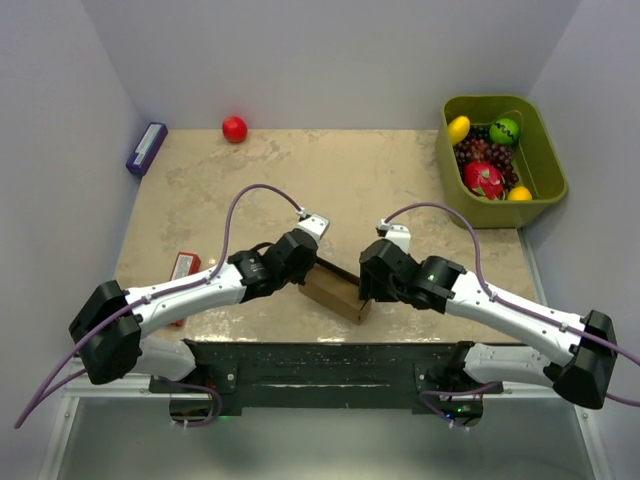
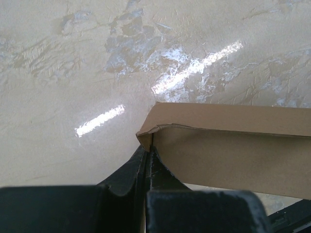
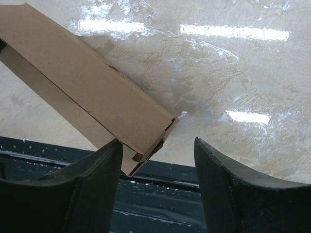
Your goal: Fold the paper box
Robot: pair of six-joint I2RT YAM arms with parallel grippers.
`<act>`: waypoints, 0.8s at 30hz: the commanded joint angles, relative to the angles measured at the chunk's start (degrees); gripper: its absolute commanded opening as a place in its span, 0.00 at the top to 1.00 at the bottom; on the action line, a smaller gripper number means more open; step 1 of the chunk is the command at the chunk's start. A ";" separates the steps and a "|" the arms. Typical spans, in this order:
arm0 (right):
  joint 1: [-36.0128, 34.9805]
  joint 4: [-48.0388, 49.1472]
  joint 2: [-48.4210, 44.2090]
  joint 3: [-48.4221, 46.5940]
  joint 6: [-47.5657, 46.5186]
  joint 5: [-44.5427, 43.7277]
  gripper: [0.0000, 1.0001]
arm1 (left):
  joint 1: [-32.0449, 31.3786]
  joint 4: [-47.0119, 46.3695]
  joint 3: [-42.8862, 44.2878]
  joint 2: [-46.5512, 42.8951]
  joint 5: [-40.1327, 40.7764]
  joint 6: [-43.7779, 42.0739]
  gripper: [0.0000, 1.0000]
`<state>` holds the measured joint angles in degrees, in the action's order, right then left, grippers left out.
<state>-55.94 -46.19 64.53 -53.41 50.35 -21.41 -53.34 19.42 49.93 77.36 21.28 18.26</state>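
From above, the paper box (image 1: 335, 291) lies near the front edge of the table (image 1: 400, 190), slung between the two arms. Its long axis runs from far-left to near-right. The left gripper (image 1: 306, 268) meets its far-left end and the right gripper (image 1: 367, 293) its near-right end, so each arm is about equally close to its own end.

In the left wrist view, the left gripper (image 2: 149, 151) has its fingers pressed together on the box's (image 2: 233, 153) corner, and the body stretches off to one side.

In the right wrist view, the right gripper (image 3: 158, 158) stands with its fingers (image 3: 221, 174) apart. The box (image 3: 82, 87) slants in from the upper left, and its end corner sits at the mouth of the gap, against one finger and clear of the other. To my eye, the coming pinch depends on that end sitting squarely between them.
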 commanded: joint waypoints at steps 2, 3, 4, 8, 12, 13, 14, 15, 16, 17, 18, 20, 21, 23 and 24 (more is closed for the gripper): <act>-0.22 2.51 0.68 1.55 3.44 -0.83 0.49 | -0.18 1.41 0.96 0.42 -0.54 -0.42 1.00; -0.22 2.43 0.60 1.73 3.79 -1.00 0.53 | -0.18 1.41 0.96 0.42 -0.62 -0.42 1.00; -0.31 2.34 0.51 1.99 4.05 -1.26 0.57 | -0.18 1.41 1.04 0.51 -0.71 -0.42 1.00; -0.22 2.77 0.07 3.05 4.58 -2.14 0.67 | -0.27 1.41 0.87 0.51 -0.89 -0.51 1.00; -0.31 2.87 0.51 3.05 4.93 -2.06 0.77 | -0.45 1.41 0.96 0.51 -0.89 -0.33 1.00; -0.39 2.78 0.59 3.13 5.02 -2.14 0.78 | -0.53 1.32 0.87 0.51 -0.97 -0.33 1.00; -0.40 2.78 0.59 3.31 5.02 -2.15 0.82 | -0.62 1.24 0.87 0.51 -0.97 -0.33 1.00; -0.31 2.60 0.59 3.40 5.28 -2.23 0.86 | -0.62 1.23 0.78 0.51 -0.97 -0.33 1.00; -0.39 2.43 0.59 3.66 5.55 -2.32 0.90 | -0.71 1.15 0.78 0.42 -0.97 -0.33 1.00; -0.40 2.34 0.51 3.84 5.72 -2.41 0.94 | -0.80 1.15 0.78 0.59 -0.97 -0.24 1.00; -0.40 2.34 0.42 4.10 6.16 -2.41 1.00 | -0.89 1.15 0.78 0.60 -0.97 -0.16 1.00; -0.57 2.25 0.07 4.89 6.69 -2.15 1.00 | -0.97 1.15 0.61 0.60 -0.97 0.11 1.00; -0.57 2.42 -0.11 5.15 7.30 -2.15 1.00 | -0.97 1.15 0.60 0.60 -0.97 0.19 1.00; -1.01 2.60 -0.55 6.03 7.92 -2.06 1.00 | -1.06 0.97 0.34 0.51 -0.89 0.37 1.00; -1.10 2.60 -0.81 6.21 8.45 -2.06 1.00 | -1.15 0.80 0.25 0.51 -0.89 0.46 1.00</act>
<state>-56.25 -43.79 64.77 -49.08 55.94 -22.65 -54.04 19.14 49.93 77.36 20.45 18.41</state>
